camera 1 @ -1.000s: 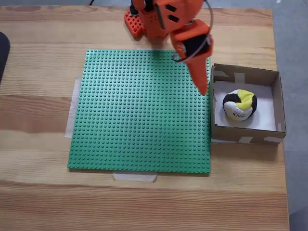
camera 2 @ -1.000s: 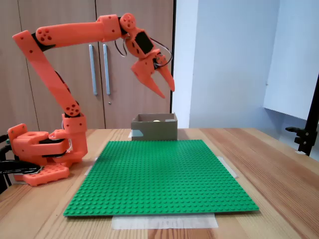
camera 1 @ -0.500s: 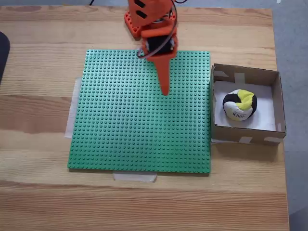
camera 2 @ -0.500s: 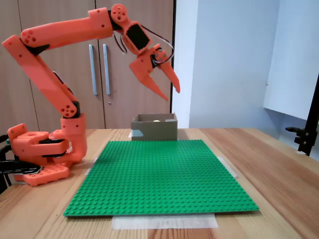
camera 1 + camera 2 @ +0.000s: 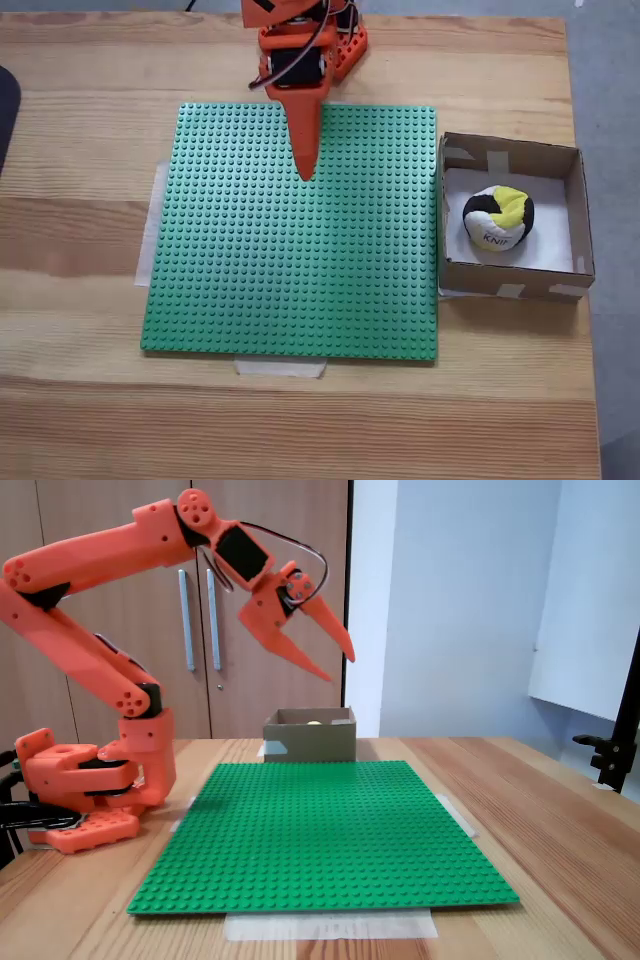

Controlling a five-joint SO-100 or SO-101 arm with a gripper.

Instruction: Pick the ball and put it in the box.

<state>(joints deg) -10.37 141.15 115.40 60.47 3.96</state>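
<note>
My pincer (image 5: pixel 338 667) hangs high above the green studded mat (image 5: pixel 322 832), its fingers spread a moderate way apart and gripping nothing. Beyond the mat's far edge, the ball (image 5: pixel 498 218) lies inside the box (image 5: pixel 575 215) on the table (image 5: pixel 80 130).

We see the orange arm (image 5: pixel 90 630) folded in an elbow-up pose: the lower link leans back from the base (image 5: pixel 85 795), the upper link runs forward and slightly upward. The wrist angles downward. The pincer (image 5: pixel 341 666) hangs high in the air with its two pointed fingers (image 5: pixel 300 658) parted and nothing between them. From above, the pincer (image 5: pixel 305 165) appears as one tapered wedge, so the gap cannot be judged there.
</note>
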